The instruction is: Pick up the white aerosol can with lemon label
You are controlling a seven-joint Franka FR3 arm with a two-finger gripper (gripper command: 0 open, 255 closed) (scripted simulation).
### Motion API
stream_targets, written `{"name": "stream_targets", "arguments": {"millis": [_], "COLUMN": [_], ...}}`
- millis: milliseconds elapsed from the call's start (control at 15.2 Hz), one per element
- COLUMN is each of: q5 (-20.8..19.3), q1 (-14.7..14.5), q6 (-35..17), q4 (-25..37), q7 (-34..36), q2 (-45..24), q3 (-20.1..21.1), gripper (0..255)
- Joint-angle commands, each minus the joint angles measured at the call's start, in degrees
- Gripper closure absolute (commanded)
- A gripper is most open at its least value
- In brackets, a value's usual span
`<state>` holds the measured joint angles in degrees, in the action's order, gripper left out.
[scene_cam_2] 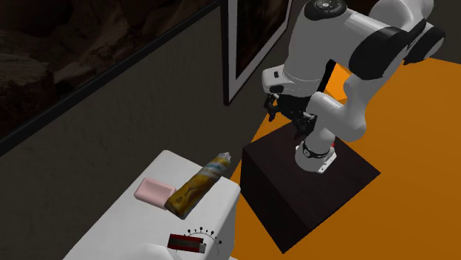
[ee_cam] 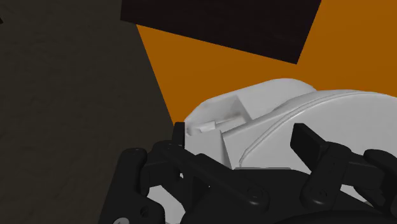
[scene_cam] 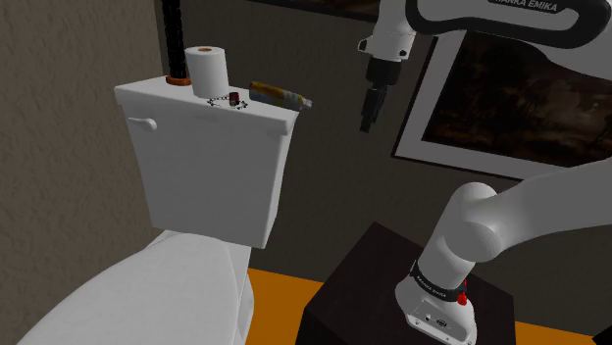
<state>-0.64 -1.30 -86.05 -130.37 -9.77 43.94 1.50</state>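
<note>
The aerosol can (scene_cam: 280, 94) lies on its side on the white toilet tank lid (scene_cam: 157, 96), at the lid's back right in the shoulder view. From the second exterior view the can (scene_cam_2: 198, 184) has a yellow-brown label and a pale capped end that points toward the arm. My gripper (scene_cam: 366, 124) hangs in the air beside the tank, to the right of the can and about level with it, apart from it. It also appears below the white hand (scene_cam_2: 275, 112). In the wrist view the gripper (ee_cam: 243, 137) is open, with nothing between the fingers and the white toilet (ee_cam: 286, 108) below.
On the lid (scene_cam_2: 122, 221) also sit a toilet paper roll (scene_cam: 208, 69), a pink block (scene_cam_2: 153, 191) and a small dark red item (scene_cam_2: 186, 242). A black ribbed pole (scene_cam: 177, 39) rises from the tank lid. A framed picture (scene_cam: 510, 98) hangs on the wall. The dark stand (scene_cam_2: 310, 185) rests on orange floor.
</note>
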Motion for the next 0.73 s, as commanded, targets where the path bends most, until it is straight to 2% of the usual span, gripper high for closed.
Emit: {"name": "stream_targets", "arguments": {"millis": [0,660], "q5": [0.00,-0.40], "q1": [0.00,0.29], "q6": [0.00,-6.36], "q4": [0.00,17.18], "q7": [0.00,0.95], "q2": [0.00,-21.18], "q3": [0.00,0.95], "gripper": [0,0]}}
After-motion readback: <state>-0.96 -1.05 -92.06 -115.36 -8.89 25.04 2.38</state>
